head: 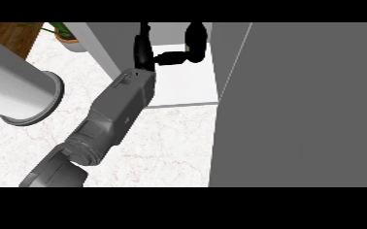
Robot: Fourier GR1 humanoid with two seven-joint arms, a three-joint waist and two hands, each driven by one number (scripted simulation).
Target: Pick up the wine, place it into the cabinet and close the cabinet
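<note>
Placement stage, by my judgement. Left hand (pixel 145 48) is extended past the counter (pixel 165 140) into the open cabinet (pixel 183 85), above its pale shelf. I take the dark upright shape just right of the hand, at the thumb's end, to be the wine (pixel 195 36). It stands inside the cabinet mouth, just beside the door (pixel 294 102). Black shows against black there, so I cannot tell whether I am clasping the bottle or standing spread beside it. Right hand is not seen. The door stands wide along the view's right.

Next move, as assessed: confirm the bottle rests upright on the shelf, let go if it is held, and draw the forearm out without brushing it. Then get behind the door and swing it shut. Hazard noted: a knock on withdrawal could topple the bottle.
</note>
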